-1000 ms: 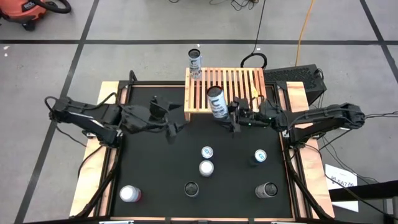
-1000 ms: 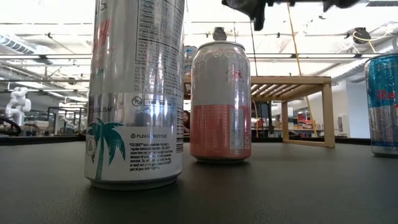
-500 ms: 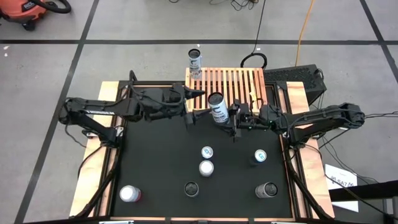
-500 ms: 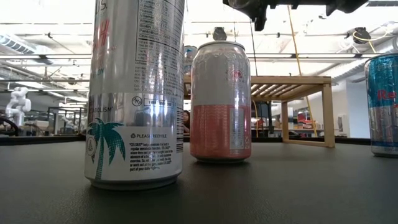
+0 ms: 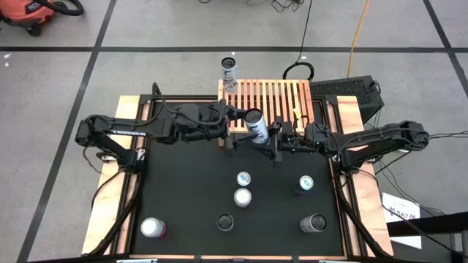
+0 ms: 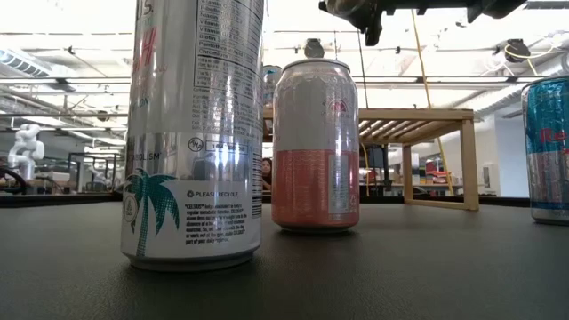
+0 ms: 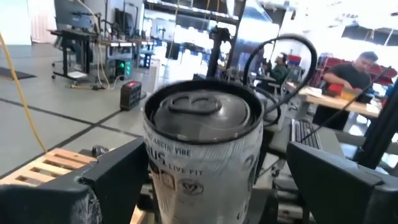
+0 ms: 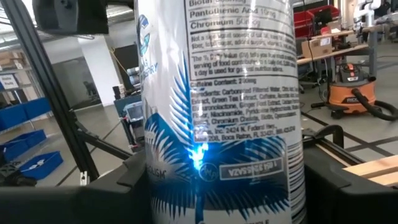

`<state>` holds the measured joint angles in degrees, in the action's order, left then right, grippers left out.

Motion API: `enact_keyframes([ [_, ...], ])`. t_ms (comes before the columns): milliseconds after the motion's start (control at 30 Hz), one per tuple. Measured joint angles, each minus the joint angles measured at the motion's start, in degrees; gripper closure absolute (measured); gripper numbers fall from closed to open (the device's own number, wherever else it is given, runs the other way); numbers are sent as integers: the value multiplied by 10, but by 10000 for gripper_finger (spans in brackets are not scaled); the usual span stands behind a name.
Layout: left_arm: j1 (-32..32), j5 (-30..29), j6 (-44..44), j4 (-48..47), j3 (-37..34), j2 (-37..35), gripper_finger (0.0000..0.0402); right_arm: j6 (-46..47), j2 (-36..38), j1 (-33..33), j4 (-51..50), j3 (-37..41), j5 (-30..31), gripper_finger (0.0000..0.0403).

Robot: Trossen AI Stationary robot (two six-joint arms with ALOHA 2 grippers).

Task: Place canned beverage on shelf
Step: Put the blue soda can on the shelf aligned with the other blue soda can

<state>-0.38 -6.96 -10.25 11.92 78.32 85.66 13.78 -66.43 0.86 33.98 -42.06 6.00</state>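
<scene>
Left gripper [image 5: 232, 126] now flanking blue-white can [image 5: 255, 123]

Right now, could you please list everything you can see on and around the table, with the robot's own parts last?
Shelf: one, light wood slats, far edge of the table.
Can on shelf: one, silver and white, shelf's far left corner.
Held can: one, white with blue print, at the shelf's front edge.
Cans on the black mat: six; two at centre, one teal-topped, one white, two dark-topped at the near edge.
Shop vacuum: one, orange, on the floor, far left.
People: two, in the background.
Right gripper: shut on the held can.
Left gripper: open, fingers on either side of the same can.
</scene>
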Motion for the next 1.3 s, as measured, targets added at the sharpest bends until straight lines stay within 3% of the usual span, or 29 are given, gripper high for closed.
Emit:
enact_keyframes([
  [300, 1, -24, 0, 19, 0, 12, 48, -5, 0, 0, -4, 0, 0, 158],
  [533, 5, -42, -35, 32, 0, 29, 112, -24, 0, 0, -8, 0, 18, 155],
  [767, 7, -37, -12, 32, 0, 29, 178, -25, 0, 0, -9, -2, 20, 123],
  [967, 7, -42, 13, 23, 0, 25, 174, 0, 0, -1, -12, -2, 19, 119],
  [1300, 39, -42, 17, -84, 0, -26, 167, 28, 0, -2, -28, -3, 49, 116],
])
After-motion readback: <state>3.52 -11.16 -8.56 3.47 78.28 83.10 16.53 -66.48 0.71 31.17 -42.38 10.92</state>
